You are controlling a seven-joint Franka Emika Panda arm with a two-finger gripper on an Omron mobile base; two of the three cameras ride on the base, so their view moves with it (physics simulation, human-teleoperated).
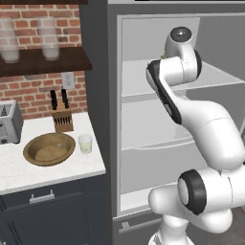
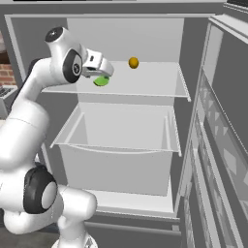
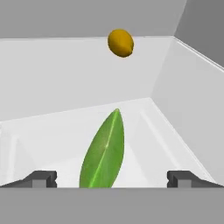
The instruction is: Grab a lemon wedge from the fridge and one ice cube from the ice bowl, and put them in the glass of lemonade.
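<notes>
The fridge [image 1: 97, 119] stands open, and my arm reaches onto its upper shelf [image 2: 145, 85]. There lies the lemon wedge [image 2: 101, 81], a yellow-green sliver. In the hand view the lemon wedge [image 3: 104, 151] sits low between my two fingertips, untouched. My gripper [image 2: 107, 72] [image 3: 112, 180] hovers just above and behind it, open. On the counter to the left rests the brown ice bowl [image 1: 36, 153] with a tiny pale ice cube [image 1: 60, 146] inside. The glass of lemonade [image 1: 85, 143] stands beside the bowl's right rim.
A round orange-yellow fruit [image 2: 133, 62] [image 3: 120, 43] lies farther back on the same shelf. Below is a pale drawer [image 2: 116, 145]. The fridge door [image 2: 223, 145] hangs open at right. A toaster [image 1: 9, 122], a knife block [image 1: 62, 117] and tall frosted glasses [image 1: 48, 38] stand at left.
</notes>
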